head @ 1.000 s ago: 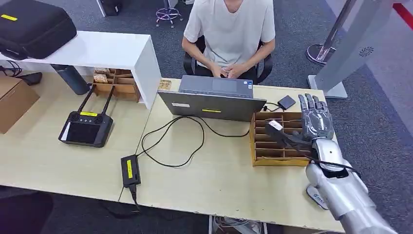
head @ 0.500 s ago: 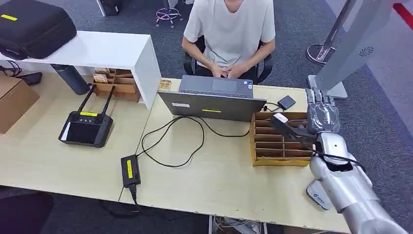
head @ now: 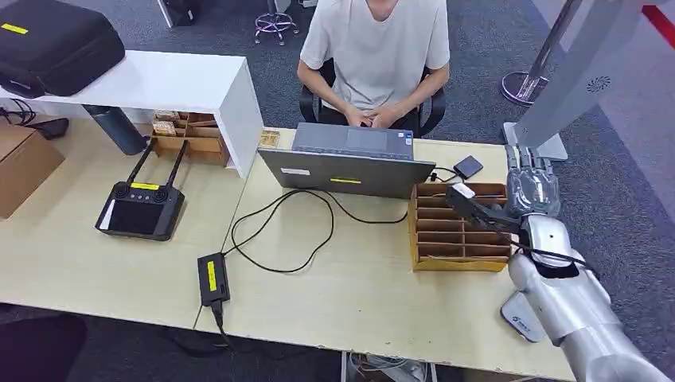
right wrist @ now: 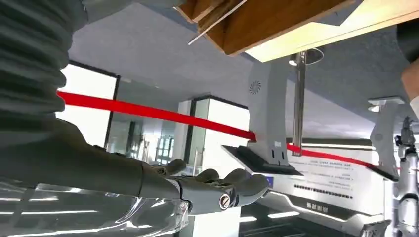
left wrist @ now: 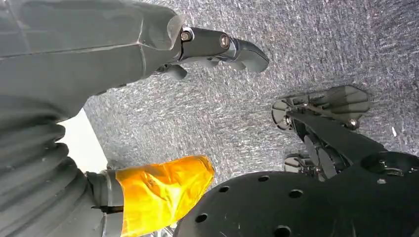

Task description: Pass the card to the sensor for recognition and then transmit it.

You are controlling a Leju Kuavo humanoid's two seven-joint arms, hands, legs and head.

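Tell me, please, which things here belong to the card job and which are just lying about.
Job: right hand; wooden card rack; small black reader behind the rack, probably the sensor.
Lying about: remote controller; power adapter; black case; cardboard box.
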